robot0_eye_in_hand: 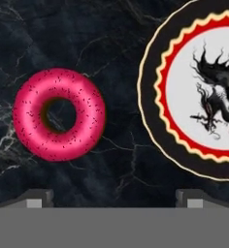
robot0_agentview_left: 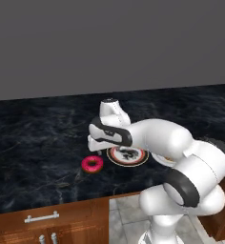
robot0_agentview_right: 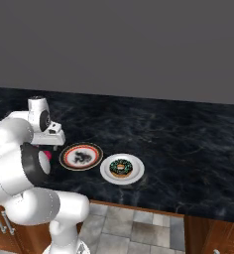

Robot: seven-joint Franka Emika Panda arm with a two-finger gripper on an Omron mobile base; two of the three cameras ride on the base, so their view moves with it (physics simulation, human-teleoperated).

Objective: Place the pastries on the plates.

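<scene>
Pink donut [robot0_eye_in_hand: 58, 114] lies on the counter [robot0_agentview_left: 33, 138] beside the patterned plate [robot0_eye_in_hand: 204, 97], which is cropped at the frame edge. Gripper [robot0_eye_in_hand: 114, 197] hovers above, fingers spread, grasping nothing. Chocolate donut [robot0_agentview_right: 121, 167] sits on the white plate [robot0_agentview_right: 107, 172].

The left base view looks forward and down from behind the arm's left, fairly far back — the patterned plate [robot0_agentview_left: 127, 155] sits near centre, the pink donut [robot0_agentview_left: 92, 164] at its 8 o'clock. The right base view faces the same black marble counter [robot0_agentview_right: 178, 144] from the arm's other side, sharing that plate and adding the white plate [robot0_agentview_right: 122, 168]. The hand view looks straight down, very close — donut at 9 o'clock, patterned plate at 3.
</scene>
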